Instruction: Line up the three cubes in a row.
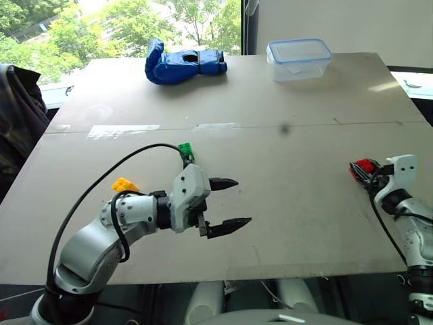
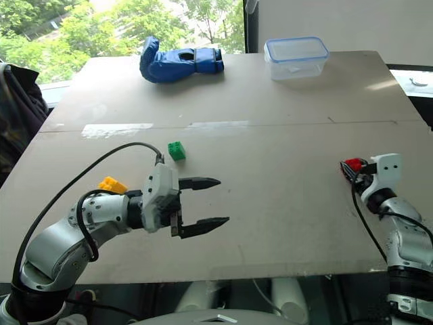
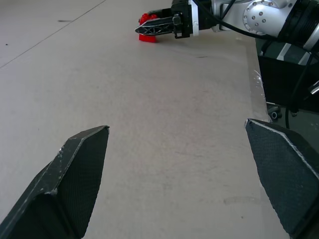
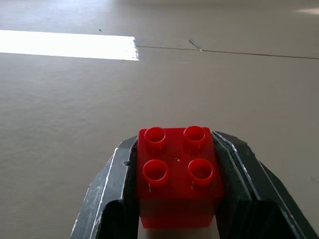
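The red cube (image 4: 178,175) sits clamped between the two fingers of my right gripper (image 1: 360,169) at the table's right side, its studs facing up; it also appears as a red cube (image 3: 148,27) in the left wrist view. The green cube (image 2: 176,150) rests on the table just beyond my left gripper (image 2: 206,202), which hovers open with nothing between its fingers. The yellow cube (image 2: 112,183) lies to the left, partly behind my left forearm.
A blue glove (image 1: 181,62) and a clear plastic box (image 1: 298,58) stand along the far edge of the grey table (image 1: 291,149). A dark garment hangs off the left side. A black cable arcs over my left arm.
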